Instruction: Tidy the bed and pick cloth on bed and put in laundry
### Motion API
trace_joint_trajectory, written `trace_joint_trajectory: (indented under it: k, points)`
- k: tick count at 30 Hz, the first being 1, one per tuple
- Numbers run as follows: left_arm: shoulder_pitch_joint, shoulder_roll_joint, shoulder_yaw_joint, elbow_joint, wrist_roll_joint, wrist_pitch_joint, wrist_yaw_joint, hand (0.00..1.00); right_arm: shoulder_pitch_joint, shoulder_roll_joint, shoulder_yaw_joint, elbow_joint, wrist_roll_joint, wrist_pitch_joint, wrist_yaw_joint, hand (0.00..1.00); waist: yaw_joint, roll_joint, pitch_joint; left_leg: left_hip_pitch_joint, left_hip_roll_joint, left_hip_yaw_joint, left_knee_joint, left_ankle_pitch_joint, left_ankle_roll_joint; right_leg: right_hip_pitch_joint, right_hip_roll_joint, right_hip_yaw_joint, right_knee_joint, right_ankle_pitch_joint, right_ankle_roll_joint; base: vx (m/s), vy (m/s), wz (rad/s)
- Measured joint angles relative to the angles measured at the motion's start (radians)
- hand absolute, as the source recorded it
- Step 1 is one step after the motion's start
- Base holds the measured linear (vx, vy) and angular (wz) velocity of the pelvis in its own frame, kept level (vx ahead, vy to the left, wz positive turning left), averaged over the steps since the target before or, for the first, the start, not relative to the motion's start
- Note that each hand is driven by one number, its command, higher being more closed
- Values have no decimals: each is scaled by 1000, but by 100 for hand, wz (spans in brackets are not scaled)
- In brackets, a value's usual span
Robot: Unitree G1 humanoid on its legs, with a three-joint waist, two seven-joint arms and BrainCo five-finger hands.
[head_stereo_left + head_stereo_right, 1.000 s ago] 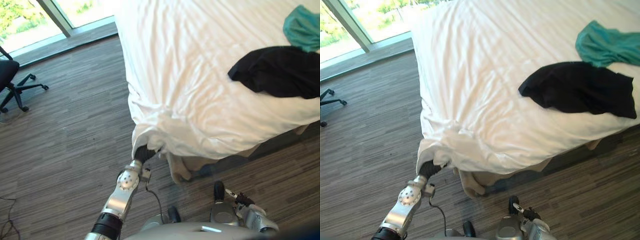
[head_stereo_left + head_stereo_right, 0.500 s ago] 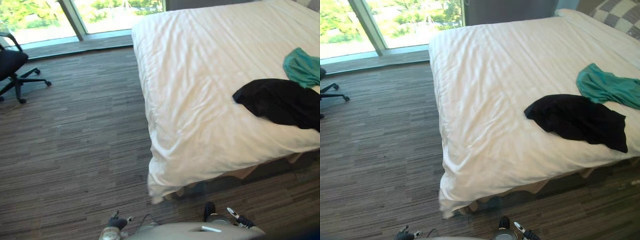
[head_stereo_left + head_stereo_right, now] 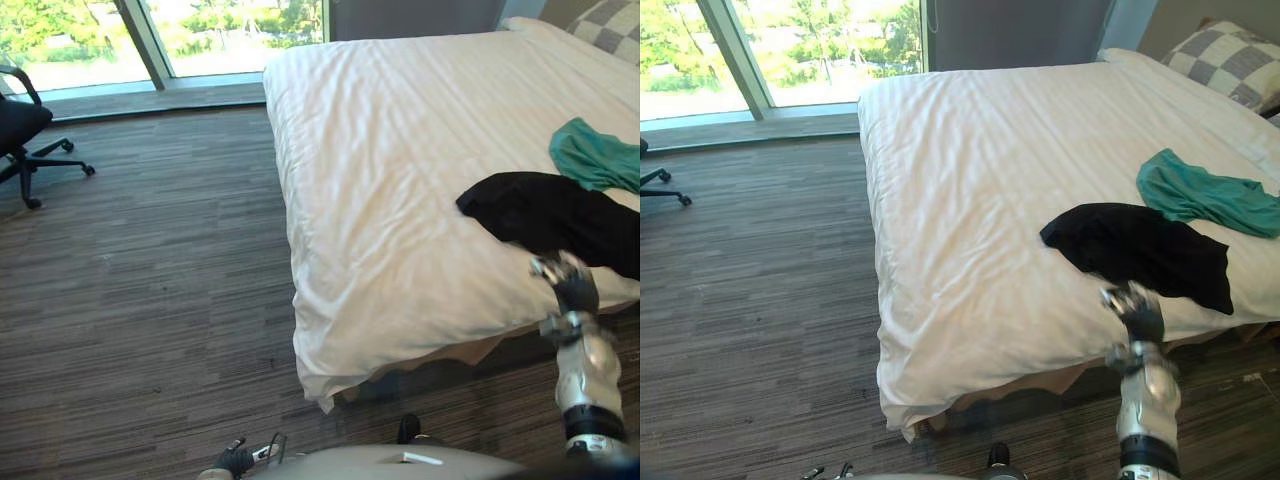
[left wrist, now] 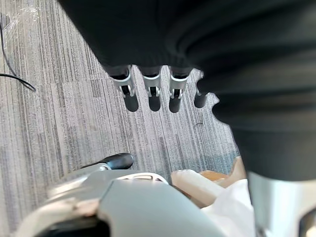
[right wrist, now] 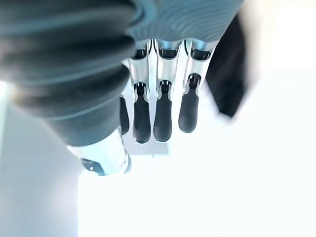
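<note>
After letting go of the sheet corner (image 3: 318, 380) at the near left of the bed (image 3: 380, 150), dropped the left hand (image 3: 237, 461) low over the floor (image 3: 150, 300), fingers (image 4: 150, 96) loose and straight, holding nothing. Left that corner hanging smooth now, not bunched up like a second ago. Looked up as well, so more of the far end and a pillow (image 3: 1225, 62) in sight; no real move of the bed itself. Lifted the right hand (image 3: 570, 285) from down low up to the near edge of the bed, just beside the black cloth (image 3: 545, 210). Holds its fingers (image 5: 160, 116) straight and side by side, with nothing in them. Cannot tell if touching the cloth yet. Can see the black cloth lying on the near right of the bed, and the green cloth (image 3: 595, 155) just beside it on the far side. Looks done with tidying this corner and on to the picking part. Next, most likely: reach a bit more, close round the black cloth, then come back for the green one.
</note>
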Motion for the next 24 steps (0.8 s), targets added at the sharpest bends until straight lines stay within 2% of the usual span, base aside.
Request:
trace_joint_trajectory:
  k: [1, 2, 4, 7, 9, 10, 13, 14, 16, 18, 19, 21, 22, 23, 24]
  points:
    - [3, -1, -2, 0, -6, -10, 9, 0, -7, 1, 46, -87, 3, 20, 66, 100, 10, -1, 0, -1, 2, 0, 4, 0, 0, 0, 1, -1, 0, 0, 0, 98, -20, 7]
    - [4, -1, -2, 0, -6, -17, 18, 0, -6, 2, 71, -124, 8, 31, 98, 100, 18, -2, -1, -2, 2, 0, 7, 0, 0, 2, 1, -1, 0, 0, 0, 54, -10, 3]
    - [16, -2, -2, 0, -7, -49, 44, 0, -15, 15, 189, -218, 28, 92, 197, 100, 25, -13, -4, 2, -3, -9, 23, 0, 0, 18, -8, -9, 0, 0, 0, 33, -3, 10]
    - [30, -1, -3, 1, -13, -87, 69, 0, -70, 60, 357, -240, 31, 165, 273, 100, 35, -28, -1, 9, -8, -28, 31, 0, 0, 40, -16, -24, 0, 2, 1, -24, -8, 10]
    - [28, 1, -3, 0, -28, -95, 71, 0, -117, 86, 436, -239, 30, 201, 277, 100, 50, -39, 6, 7, -9, -29, 31, 0, 0, 39, -18, -25, -1, 2, 1, -65, -33, 3]
    - [29, 2, -3, 1, -40, -100, 70, 0, -174, 113, 513, -231, 30, 248, 254, 100, 68, -43, 13, -1, -10, -37, 32, 0, 0, 34, -19, -31, -3, 2, 1, -89, -47, 11]
    - [28, 3, -2, -1, -42, -106, 70, 0, -291, 169, 623, -134, 28, 321, 194, 100, 103, -56, 27, -37, -7, -87, 34, 2, 4, 23, -17, -73, -5, 1, 1, -69, -58, 39]
    - [28, 4, -1, -13, -42, -107, 69, 0, -323, 186, 651, -86, 27, 339, 164, 100, 114, -64, 31, -43, -6, -98, 35, 5, 7, 18, -17, -82, -5, 1, 0, -74, -82, 43]
    - [26, 8, 3, -37, -43, -106, 70, 0, -383, 228, 705, 21, 23, 368, 91, 100, 160, -71, 63, -63, -6, -123, 36, 18, 4, 15, -18, -102, -5, 1, 0, -71, -61, 35]
    - [11, 12, 7, -37, -52, -105, 70, 0, -441, 263, 751, 106, 17, 375, 36, 100, 167, -78, 100, -108, -8, -147, 62, 22, 5, 3, -24, -116, 0, 4, -4, -125, -48, 36]
    - [-11, 18, 7, -38, -72, -106, 69, 0, -482, 290, 759, 156, 16, 374, -10, 100, 188, -83, 131, -153, -9, -156, 86, 23, 4, -28, -24, -120, 0, 13, -15, -190, -52, 30]
    - [-51, 28, 10, -39, -95, -112, 68, 0, -549, 311, 756, 224, 16, 361, -61, 100, 199, -93, 188, -214, -8, -172, 121, 24, 3, -66, -26, -133, 0, 25, -24, -143, -38, 25]
    - [-69, 30, 19, -44, -95, -119, 67, 0, -582, 320, 746, 270, 16, 343, -87, 100, 211, -80, 224, -254, -9, -177, 137, 30, 3, -95, -26, -136, 0, 34, -31, -101, -22, 19]
    - [-82, 27, 30, -60, -95, -126, 68, 0, -619, 321, 736, 305, 16, 331, -108, 100, 219, -78, 265, -280, -10, -184, 155, 33, 3, -110, -28, -137, 0, 41, -33, -115, -25, 16]
    - [-83, 25, 34, -72, -95, -132, 68, 0, -637, 321, 733, 319, 17, 324, -116, 100, 218, -69, 289, -292, -10, -190, 163, 33, 3, -114, -28, -141, 0, 43, -33, -92, -5, 18]
